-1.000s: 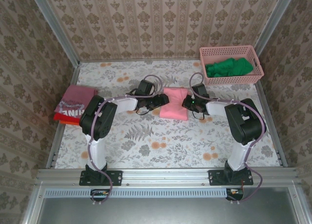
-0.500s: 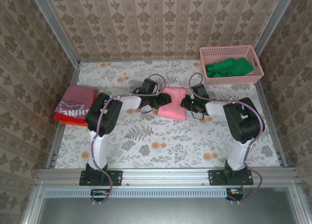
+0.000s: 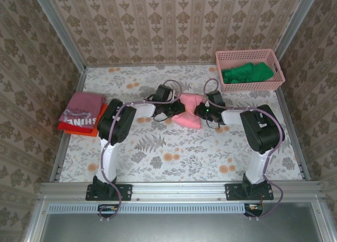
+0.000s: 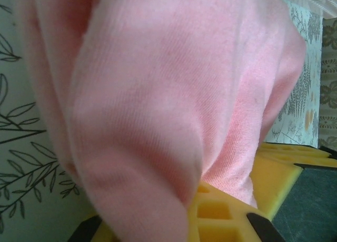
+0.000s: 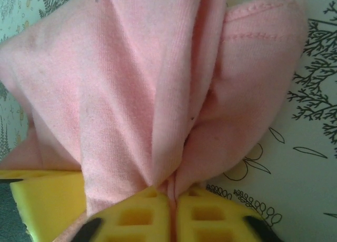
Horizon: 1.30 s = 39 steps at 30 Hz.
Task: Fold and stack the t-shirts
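The salmon-pink t-shirt is bunched up at the table's middle, pinched from both sides. My left gripper holds its left edge. In the left wrist view pink cloth drapes over the gripper and hides one yellow pad. My right gripper is shut on the shirt's right edge, and a fold of fabric is squeezed between its pads. The dusty-red t-shirt with white lettering lies folded on the orange-red t-shirt at the far left.
A pink lattice basket holding green cloth stands at the back right corner. Papered walls close off the back and both sides. Floral tabletop lies open in front of the grippers.
Both grippers have drawn closer together, and the pink shirt has gone from a flat folded rectangle to a narrower, bunched lump between them.
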Available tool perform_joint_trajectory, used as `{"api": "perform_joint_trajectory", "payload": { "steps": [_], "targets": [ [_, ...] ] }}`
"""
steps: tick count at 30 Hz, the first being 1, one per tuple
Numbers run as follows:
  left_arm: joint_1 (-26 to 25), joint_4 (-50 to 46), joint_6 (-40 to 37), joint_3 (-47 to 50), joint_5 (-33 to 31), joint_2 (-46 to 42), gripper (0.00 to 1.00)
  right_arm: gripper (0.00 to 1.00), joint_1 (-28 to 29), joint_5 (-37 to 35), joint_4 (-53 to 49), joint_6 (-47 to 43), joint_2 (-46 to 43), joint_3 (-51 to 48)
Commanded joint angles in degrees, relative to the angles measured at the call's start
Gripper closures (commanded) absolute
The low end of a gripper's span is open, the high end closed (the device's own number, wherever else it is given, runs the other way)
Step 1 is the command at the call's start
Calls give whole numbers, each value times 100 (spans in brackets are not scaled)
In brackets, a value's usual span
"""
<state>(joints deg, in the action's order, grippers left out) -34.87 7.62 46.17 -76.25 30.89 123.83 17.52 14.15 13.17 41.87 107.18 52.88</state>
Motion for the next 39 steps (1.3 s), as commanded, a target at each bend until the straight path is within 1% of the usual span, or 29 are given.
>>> {"api": "perform_joint_trajectory", "payload": {
  "steps": [1, 2, 3, 5, 7, 8, 11, 12, 14, 17, 20, 22, 26, 27, 28, 30, 32, 34, 37, 39],
  "targets": [
    [-91, -214, -436, 139, -120, -22, 100, 54, 67, 97, -120, -343, -348, -227],
    [-69, -284, -605, 202, -186, -130, 100, 42, 59, 35, -69, -436, -452, -295],
    [-38, -388, -809, 257, -262, -267, 100, 34, 67, -55, -12, -599, -614, -368],
    [21, -642, -1210, 364, -439, -538, 100, 22, 68, -183, 120, -899, -860, -506],
    [101, -877, -1679, 461, -485, -817, 100, 14, 84, -185, 300, -1223, -1092, -665],
    [128, -1097, -1939, 442, -516, -899, 100, 12, 119, -164, 436, -1368, -1181, -750],
    [205, -2111, -2806, 156, -734, -1031, 100, 6, 282, 46, 820, -1871, -1407, -951],
    [240, -2301, -3025, 120, -788, -1083, 100, 4, 370, 61, 917, -2033, -1466, -1010],
    [347, -2290, -3247, 225, -719, -1208, 100, 3, 507, 17, 1094, -2229, -1531, -1086],
    [528, -2260, -3290, 385, -635, -1358, 100, 2, 641, 32, 1153, -2326, -1511, -1075],
    [646, -2211, -3168, 514, -583, -1486, 100, 3, 648, -237, 721, -1991, -1344, -798],
    [687, -2092, -2999, 689, -636, -1581, 100, 5, 648, -194, 412, -1752, -1190, -584],
    [850, -1742, -2819, 1343, -826, -1996, 100, 6, 691, 61, 648, -1445, -1111, -573],
    [1042, -1785, -2927, 1461, -896, -2151, 100, 6, 735, 152, 698, -1502, -1111, -569],
    [1097, -1992, -3117, 1479, -1020, -2297, 100, 5, 818, 290, 774, -1701, -1120, -559],
    [1156, -2426, -3751, 1428, -1293, -2521, 100, 3, 1072, 441, 884, -2231, -1128, -543],
    [1237, -2860, -4306, 1359, -1730, -2739, 100, 1, 1383, 533, 1110, -2711, -1125, -551],
    [1422, -3350, -4724, 1216, -1911, -2827, 100, 0, 1615, 738, 1262, -2912, -1078, -481],
    [1768, -3897, -5049, 1111, -2325, -2951, 100, 0, 1932, 1186, 1545, -3192, -973, -321],
    [1976, -4059, -5244, 1152, -2549, -3103, 100, 0, 2128, 1279, 1801, -3330, -936, -266]
  ]
}}
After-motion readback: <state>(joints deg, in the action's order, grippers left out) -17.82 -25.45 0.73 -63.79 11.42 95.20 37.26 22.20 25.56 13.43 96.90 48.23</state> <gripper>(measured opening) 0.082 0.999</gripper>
